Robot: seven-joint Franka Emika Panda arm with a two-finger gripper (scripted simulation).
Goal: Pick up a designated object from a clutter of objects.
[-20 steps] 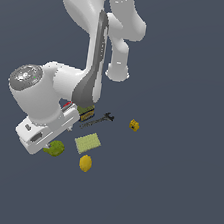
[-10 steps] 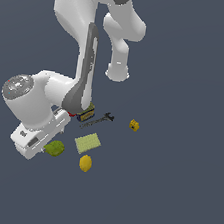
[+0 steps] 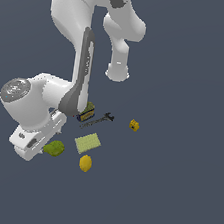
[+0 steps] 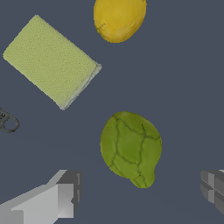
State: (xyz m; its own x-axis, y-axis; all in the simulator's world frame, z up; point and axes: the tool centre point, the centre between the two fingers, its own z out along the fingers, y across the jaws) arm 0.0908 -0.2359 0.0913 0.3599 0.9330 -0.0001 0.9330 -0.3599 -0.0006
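Arm has dropped lower over the lumpy olive-green blob (image 4: 130,148) beside the flat pale-green pad (image 4: 50,61); gripper (image 4: 140,197) fingers spread wide, blob between them, ungrasped. Closing in for grasp.

My target, the green blob (image 4: 130,148), is lumpy and olive, veined with dark cracks, narrowing to a nub at one end. It lies on the dark surface (image 3: 173,193), apart from the pale-green pad (image 4: 50,61) and lemon (image 4: 118,18) nearby. In the exterior view it sits at the clutter's left edge, just beside my wrist.
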